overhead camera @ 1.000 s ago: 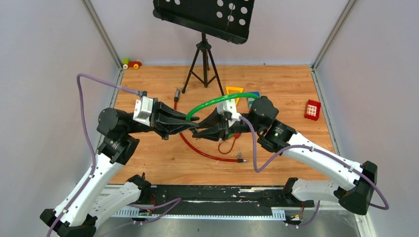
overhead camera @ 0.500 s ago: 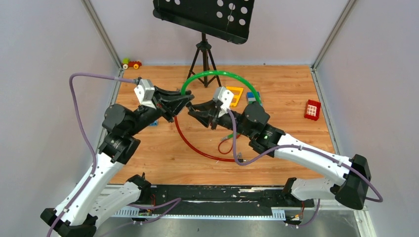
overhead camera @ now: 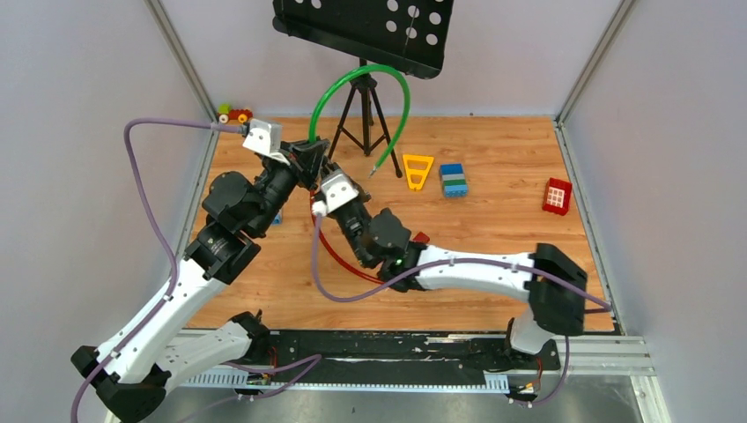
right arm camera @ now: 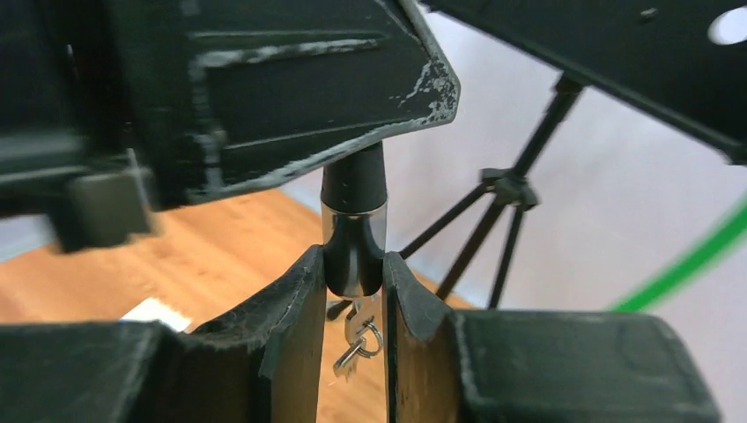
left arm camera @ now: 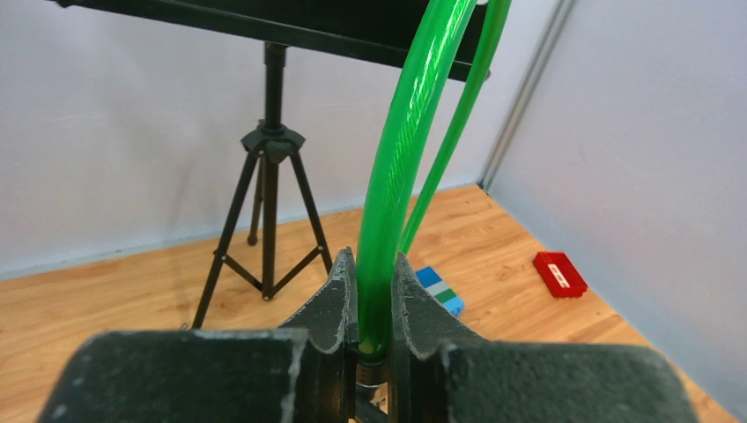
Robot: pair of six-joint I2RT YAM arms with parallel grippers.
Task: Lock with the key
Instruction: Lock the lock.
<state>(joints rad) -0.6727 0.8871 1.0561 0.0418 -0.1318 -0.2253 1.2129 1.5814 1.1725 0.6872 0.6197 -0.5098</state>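
My left gripper (overhead camera: pixel 310 157) (left arm camera: pixel 374 264) is raised and shut on a green cable (left arm camera: pixel 401 159) just above the cable's end. The cable arcs up past the music stand (overhead camera: pixel 363 26), and its free plug (overhead camera: pixel 374 172) hangs down. My right gripper (overhead camera: pixel 319 178) (right arm camera: pixel 351 260) reaches across from below. It is shut on the shiny metal lock barrel (right arm camera: pixel 353 220) at the cable's end, right under the left gripper's body (right arm camera: pixel 264 88). The tiny silvery key (right arm camera: pixel 357 339) hangs from the barrel's lower end between my right fingers, on a small ring.
A red cable (overhead camera: pixel 339 256) lies curved on the wooden floor under the arms. A tripod (overhead camera: pixel 359 110), a yellow triangle (overhead camera: pixel 417 169), a blue-green brick stack (overhead camera: pixel 454 179), a red brick (overhead camera: pixel 557 195) and a small toy (overhead camera: pixel 234 114) stand further back.
Both grippers moved left and back. The green cable swung left and back. The right arm swung across under the left gripper.
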